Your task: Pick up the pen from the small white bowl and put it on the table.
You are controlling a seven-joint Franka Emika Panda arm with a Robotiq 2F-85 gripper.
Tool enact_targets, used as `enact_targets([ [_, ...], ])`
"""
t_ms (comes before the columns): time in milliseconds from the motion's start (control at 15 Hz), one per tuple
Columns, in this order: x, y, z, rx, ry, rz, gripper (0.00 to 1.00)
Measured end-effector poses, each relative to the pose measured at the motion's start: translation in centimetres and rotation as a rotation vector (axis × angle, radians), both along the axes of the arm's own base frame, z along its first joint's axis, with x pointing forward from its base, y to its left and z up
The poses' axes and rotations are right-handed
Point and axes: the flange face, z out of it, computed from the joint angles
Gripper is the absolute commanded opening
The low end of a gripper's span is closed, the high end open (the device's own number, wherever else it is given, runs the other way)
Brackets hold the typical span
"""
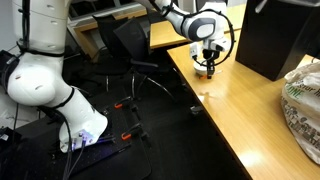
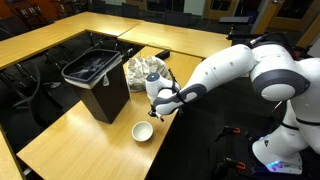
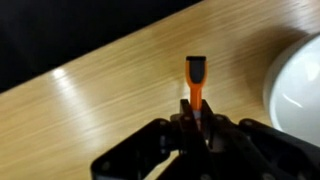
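Note:
My gripper [image 3: 196, 112] is shut on an orange pen [image 3: 196, 78] with a dark tip, which sticks out past the fingers over the light wooden table [image 3: 90, 100]. The small white bowl [image 3: 300, 85] lies just to the right of the pen in the wrist view and looks empty. In an exterior view the gripper [image 2: 158, 108] hangs above and beside the bowl [image 2: 143, 131] on the table [image 2: 70, 140]. In an exterior view the gripper [image 1: 205, 62] holds the pen [image 1: 205, 68] low over the table [image 1: 240, 120]; the bowl is partly hidden there.
A big black wastebasket [image 2: 95, 80] stands on the table behind the bowl and also shows in an exterior view [image 1: 270, 40]. A white patterned bag [image 2: 145, 70] sits beside it [image 1: 305, 100]. The table edge [image 1: 205, 110] and office chairs [image 1: 130, 45] are close by.

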Motion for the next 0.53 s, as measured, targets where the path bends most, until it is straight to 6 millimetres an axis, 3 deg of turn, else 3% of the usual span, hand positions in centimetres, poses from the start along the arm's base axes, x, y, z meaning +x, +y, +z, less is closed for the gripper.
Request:
enact_targets([
  [267, -1.6, -0.2, -2.0, 0.092, 0.034, -0.091, 0.03],
  [333, -1.7, 0.2, -2.1, 0.106, 0.037, -0.102, 0.09],
  [400, -1.7, 0.6, -2.2, 0.119, 0.037, -0.109, 0.37],
  [533, -1.8, 1.3, -2.3, 0.130, 0.040, -0.133, 0.44],
])
